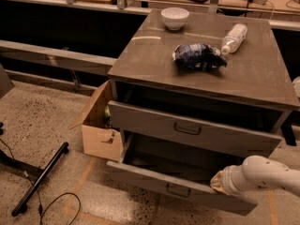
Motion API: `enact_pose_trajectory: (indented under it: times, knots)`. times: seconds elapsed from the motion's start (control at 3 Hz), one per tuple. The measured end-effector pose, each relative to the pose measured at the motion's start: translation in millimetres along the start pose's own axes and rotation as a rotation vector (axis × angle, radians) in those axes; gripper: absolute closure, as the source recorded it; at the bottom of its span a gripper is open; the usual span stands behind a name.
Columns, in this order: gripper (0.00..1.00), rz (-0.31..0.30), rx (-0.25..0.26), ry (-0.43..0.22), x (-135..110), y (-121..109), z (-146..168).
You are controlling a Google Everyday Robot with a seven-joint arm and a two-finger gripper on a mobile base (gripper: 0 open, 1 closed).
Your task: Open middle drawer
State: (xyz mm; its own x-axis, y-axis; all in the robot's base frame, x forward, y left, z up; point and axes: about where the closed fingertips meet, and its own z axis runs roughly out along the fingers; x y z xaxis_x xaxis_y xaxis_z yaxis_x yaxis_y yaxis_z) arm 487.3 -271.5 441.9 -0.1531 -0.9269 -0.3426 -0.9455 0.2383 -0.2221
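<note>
The middle drawer [140,176] is a grey metal drawer with a small dark loop handle [178,190]. It stands pulled out well past the drawer above it, and its dark inside shows. The taller-fronted top drawer [150,121] is also partly out. The lowest drawer is hidden beneath. My gripper [216,182] is at the end of a white arm [262,175] that comes in from the right. It sits at the top edge of the middle drawer's front, right of the handle.
On the cabinet top [140,55] are a white bowl [175,18], a dark blue bag [199,56] and a lying plastic bottle [233,37]. An open cardboard box [99,125] stands left of the cabinet. A black bar [40,179] and cables lie on the floor at left.
</note>
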Motion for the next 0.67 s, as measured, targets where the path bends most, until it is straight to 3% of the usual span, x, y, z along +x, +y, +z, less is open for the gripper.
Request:
enact_pose_trajectory:
  times: [0.67]
  knots:
    - [1.00, -0.008, -0.282, -0.013, -1, 111, -37]
